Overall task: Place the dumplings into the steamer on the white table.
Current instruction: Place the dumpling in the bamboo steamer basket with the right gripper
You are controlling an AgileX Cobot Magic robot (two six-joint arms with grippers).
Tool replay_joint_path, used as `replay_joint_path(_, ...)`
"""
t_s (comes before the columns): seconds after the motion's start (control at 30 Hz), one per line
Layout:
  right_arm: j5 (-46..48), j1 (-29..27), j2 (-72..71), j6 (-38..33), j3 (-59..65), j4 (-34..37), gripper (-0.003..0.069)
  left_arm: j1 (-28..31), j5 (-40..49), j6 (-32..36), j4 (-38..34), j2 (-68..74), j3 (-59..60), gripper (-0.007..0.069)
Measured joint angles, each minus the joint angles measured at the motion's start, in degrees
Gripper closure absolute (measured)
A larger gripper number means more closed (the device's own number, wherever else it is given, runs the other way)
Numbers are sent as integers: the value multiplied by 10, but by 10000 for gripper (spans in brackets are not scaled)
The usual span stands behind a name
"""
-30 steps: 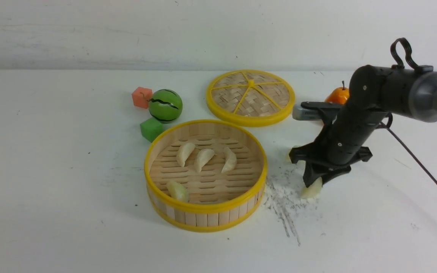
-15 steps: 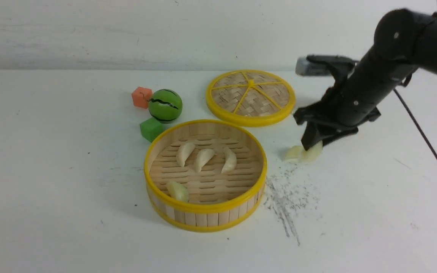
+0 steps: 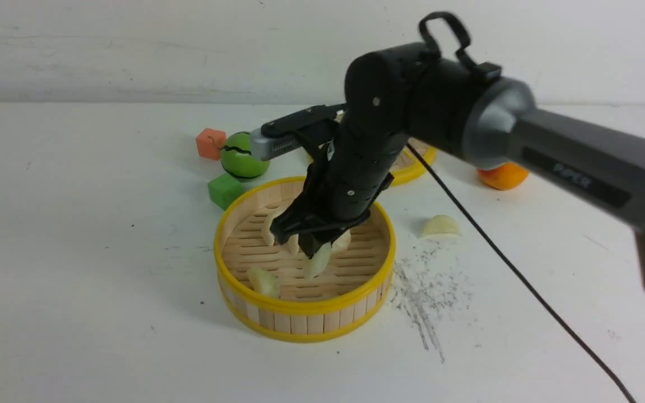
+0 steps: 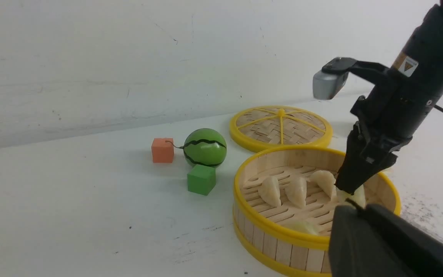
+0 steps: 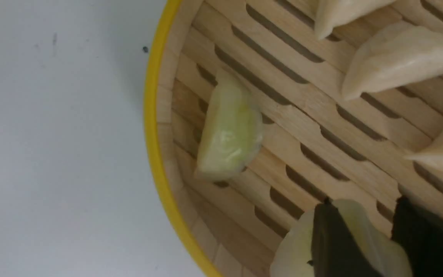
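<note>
Spanning the scene, the scuffed white table (image 3: pixel 104 280) lies open at the near left. The right arm (image 3: pixel 524 140) reaches over the round, slatted bamboo steamer (image 3: pixel 300 307), hiding much of the woven lid (image 3: pixel 412 170) behind. The right gripper (image 3: pixel 314 252) pinches a held dumpling (image 3: pixel 318 264) above four pleated dumplings (image 3: pixel 263 281) inside. A loose dumpling (image 3: pixel 440 226) lies right of the steamer. The left gripper (image 4: pixel 360 231) stays near, fingers closed.

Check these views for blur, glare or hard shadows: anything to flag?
Front view: even light, no glare, a faint shadow left of the round bamboo steamer; the cream-white dumpling in the right gripper looks slightly smeared. Left wrist view: sharp scene, but the left gripper is a dark unfocused mass up close. Right wrist view: very close, soft throughout.
</note>
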Motion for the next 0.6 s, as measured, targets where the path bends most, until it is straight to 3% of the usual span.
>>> replay_joint_path(0.6, 10, 1, 57, 13, -22, 47, 447, 0, 4, 0, 0, 0, 0, 596)
